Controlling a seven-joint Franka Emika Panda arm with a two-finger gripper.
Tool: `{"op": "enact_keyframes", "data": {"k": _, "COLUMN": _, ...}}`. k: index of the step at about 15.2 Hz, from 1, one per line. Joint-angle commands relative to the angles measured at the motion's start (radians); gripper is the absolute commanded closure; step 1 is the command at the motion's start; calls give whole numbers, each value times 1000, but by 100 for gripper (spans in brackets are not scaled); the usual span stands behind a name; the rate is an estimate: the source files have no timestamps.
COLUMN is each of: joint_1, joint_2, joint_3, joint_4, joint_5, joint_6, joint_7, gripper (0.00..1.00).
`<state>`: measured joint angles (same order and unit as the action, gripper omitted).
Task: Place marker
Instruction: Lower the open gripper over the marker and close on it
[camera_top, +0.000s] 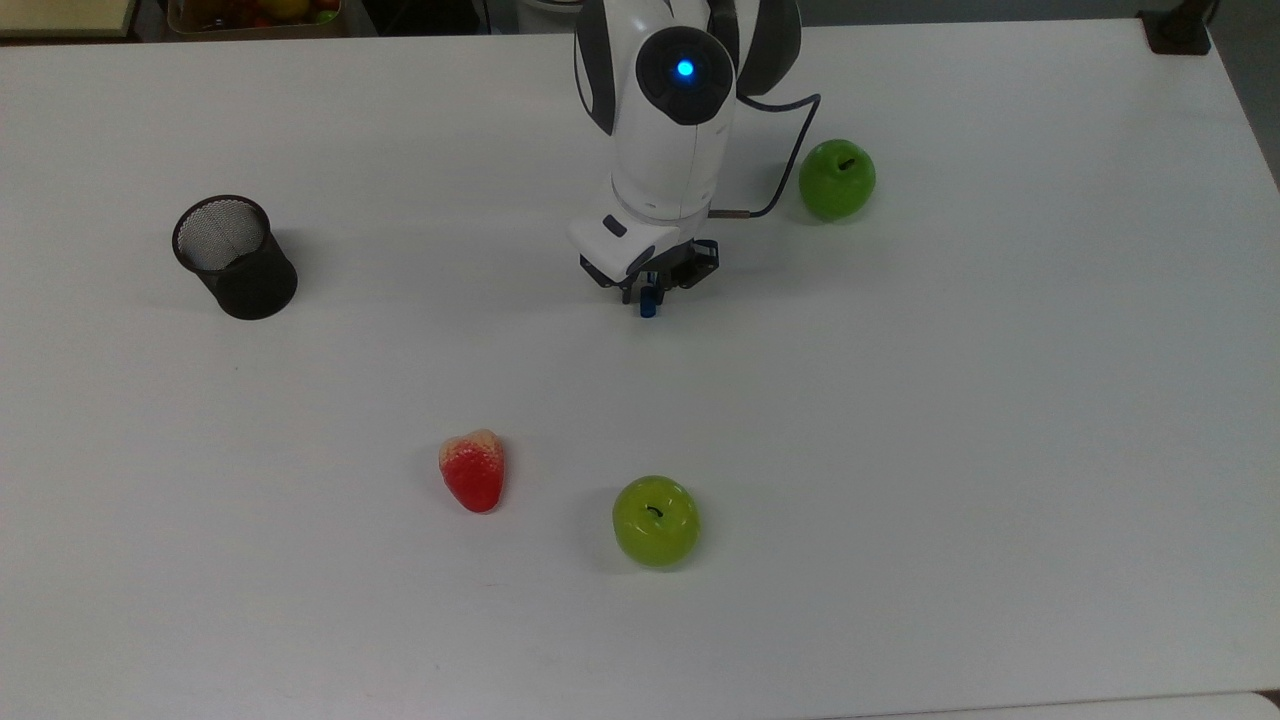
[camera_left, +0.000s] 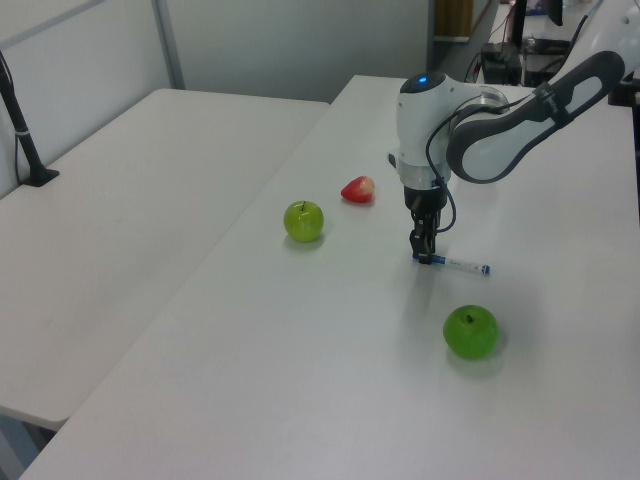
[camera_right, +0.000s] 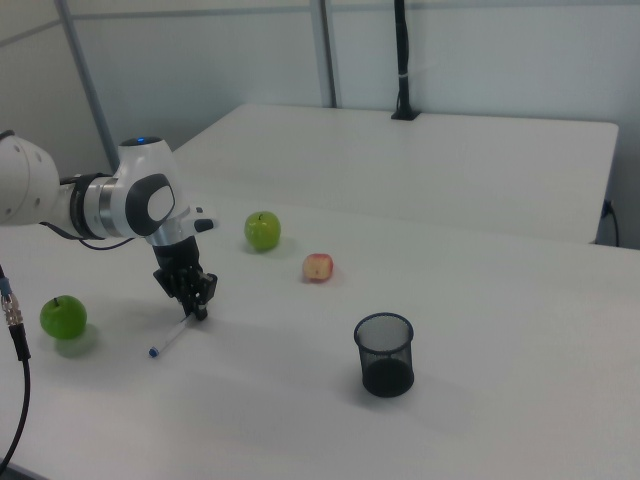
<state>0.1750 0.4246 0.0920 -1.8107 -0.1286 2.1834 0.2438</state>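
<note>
Gripper (camera_top: 648, 291) low over the table (camera_top: 1000, 400), fingers closed in on the marker (camera_left: 452, 264) near its blue cap end; looks clamped, marker lying flat on the surface. In top view: black mesh cup (camera_top: 235, 257) off at 9 o'clock from gripper, well apart; green apple (camera_top: 837, 179) at 2; strawberry (camera_top: 473, 470) at 7; 2nd apple (camera_top: 656, 520) at 6. Grip sits off-centre, so lift slowly, w/ the long end likely to droop; cup seems the goal; tilt marker upright before lowering in.
</note>
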Motion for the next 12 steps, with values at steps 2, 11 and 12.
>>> {"op": "enact_keyframes", "data": {"k": 2, "joint_1": 6, "joint_2": -4, "joint_3": -5, "joint_4": -12, "joint_5": -19, "joint_6": 22, "joint_7": 23, "gripper": 90}}
{"op": "enact_keyframes", "data": {"k": 11, "joint_1": -2, "joint_2": -64, "joint_3": -3, "joint_4": 65, "joint_5": -6, "joint_6": -140, "joint_7": 26, "gripper": 91}}
{"op": "enact_keyframes", "data": {"k": 12, "joint_1": -2, "joint_2": -79, "joint_3": -3, "joint_4": 86, "joint_5": -2, "joint_6": -181, "joint_7": 26, "gripper": 91}}
